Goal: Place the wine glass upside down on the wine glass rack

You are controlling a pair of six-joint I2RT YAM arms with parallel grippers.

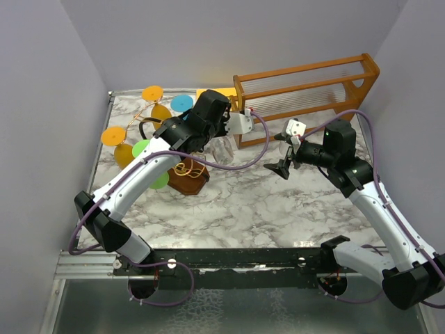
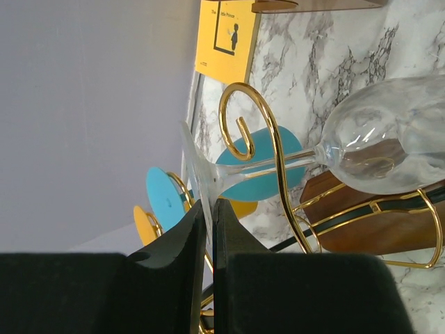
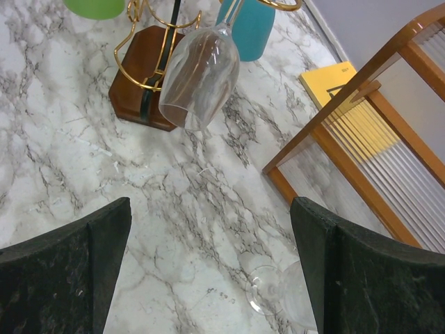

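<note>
A clear wine glass (image 2: 389,139) hangs bowl-down and tilted over the wine glass rack (image 1: 189,179), a stand of curly gold wire (image 2: 245,104) on a dark brown base (image 2: 348,219). My left gripper (image 2: 211,209) is shut on the rim of the glass's foot (image 2: 198,170). The stem (image 2: 278,161) crosses a gold arm; I cannot tell whether it rests on it. The top view shows the glass (image 1: 222,149) below the left gripper (image 1: 224,124). The right wrist view shows it (image 3: 200,69) above the base (image 3: 142,76). My right gripper (image 3: 208,209) is open and empty above the table.
Coloured glasses hang on the rack: orange (image 1: 113,136), blue (image 1: 182,103), green (image 1: 142,148). A large orange-brown wooden frame (image 1: 306,87) stands at the back right. A yellow card (image 3: 334,80) lies by it. A second clear glass (image 3: 278,292) stands upright on the marble under the right gripper.
</note>
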